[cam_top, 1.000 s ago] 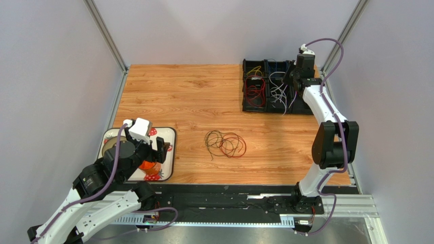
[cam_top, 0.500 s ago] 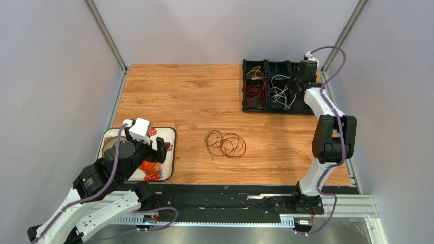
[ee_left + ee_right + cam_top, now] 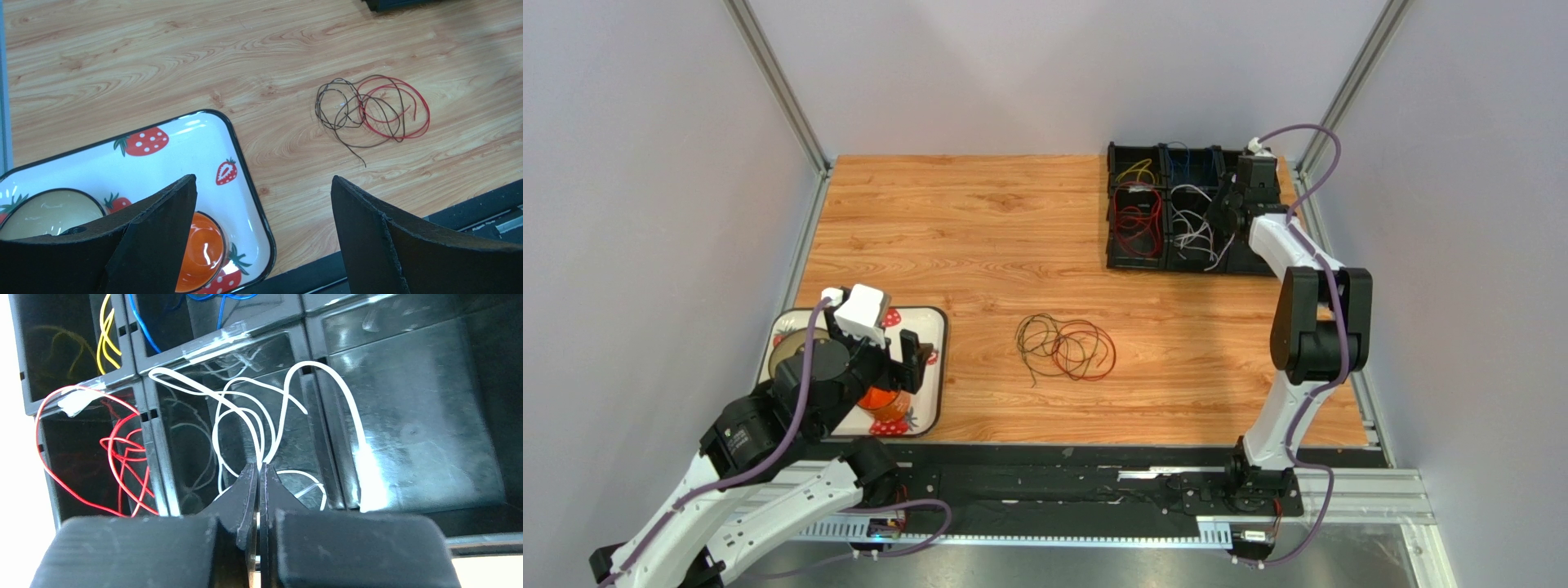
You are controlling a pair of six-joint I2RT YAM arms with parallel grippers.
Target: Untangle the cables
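At the far right corner of the wooden table (image 3: 952, 221), the right gripper (image 3: 258, 468) reaches into a black plastic organiser tray (image 3: 417, 416) divided into compartments. Its two dark fingers (image 3: 242, 496) are pressed tight together, and several thin white cables (image 3: 362, 459) run into the seam at the tips, so it is pinching the white cables over the middle compartment. Their loops arch above the divider walls. In the right wrist view, thin red cables (image 3: 116, 447) coil in the compartment just to the left. Yellow cables (image 3: 105, 337) and blue cables (image 3: 142, 334) sit in two compartments of the row beyond.

Near the front left of the table, the left gripper (image 3: 263, 184) hovers over the edge of a white rectangular tray with a black rim and printed strawberries (image 3: 184, 159). Its jaws are spread wide with nothing between them. A glossy orange bowl (image 3: 199, 254) and a pale yellow bowl (image 3: 49, 211) rest on that tray, both partly hidden behind the fingers.

A tangle of thin dark brown and red cables (image 3: 368, 113) lies on bare wood around the middle of the table, between the strawberry tray and the organiser and well apart from both grippers. In the left wrist view, the dark loops are on its left, the red loops on its right, and they overlap in the centre.
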